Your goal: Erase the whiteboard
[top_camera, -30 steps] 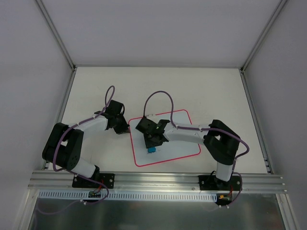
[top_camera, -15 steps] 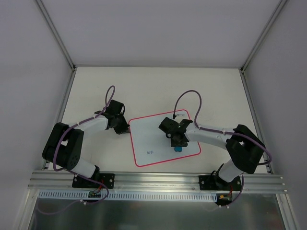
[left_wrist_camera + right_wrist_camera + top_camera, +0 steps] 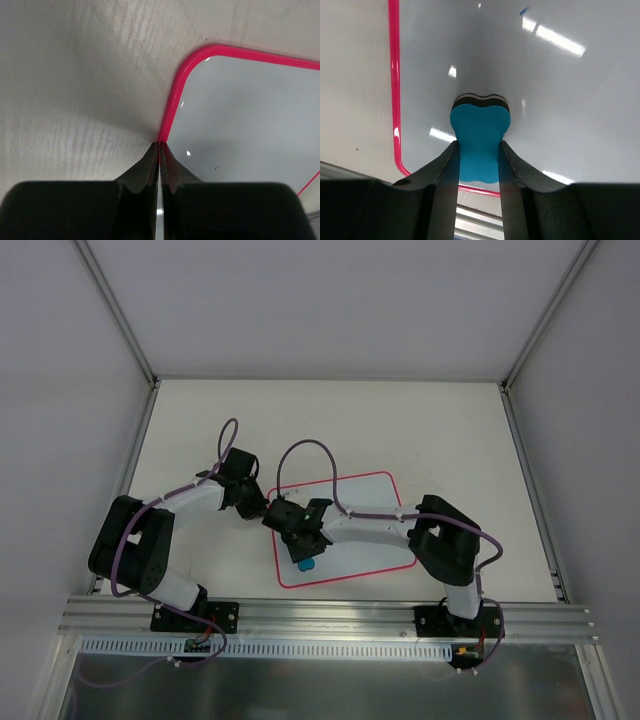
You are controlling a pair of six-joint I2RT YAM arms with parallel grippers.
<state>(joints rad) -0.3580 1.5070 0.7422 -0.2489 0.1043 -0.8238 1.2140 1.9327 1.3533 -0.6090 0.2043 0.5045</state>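
**Operator:** Where is the board, and what secures it?

**Technician:** The flat, rounded-corner whiteboard with the thin red-pink border lies on the pale counter, toward 5 o'clock of the counter's centre. The left claw is fully closed and holds nothing. Its paired tips rest against the border at the board's 9 o'clock edge, just below the 10 o'clock corner. This placement probably serves as a stop, so that wiping force cannot slide the board.

**Operator:** And the wiping tool?

**Technician:** The right claw is closed on the small blue eraser block with a dark pad face. It grips the block by its two sides, which leaves the pad free to press on the surface. The block stands on the board near the 7 o'clock corner.

**Operator:** What is left to clear?

**Technician:** The right wrist view shows one small blue mark toward 1 o'clock of the eraser, and the surface around it looks clean. The right arm hides a band of the board from above, so completion cannot be confirmed.
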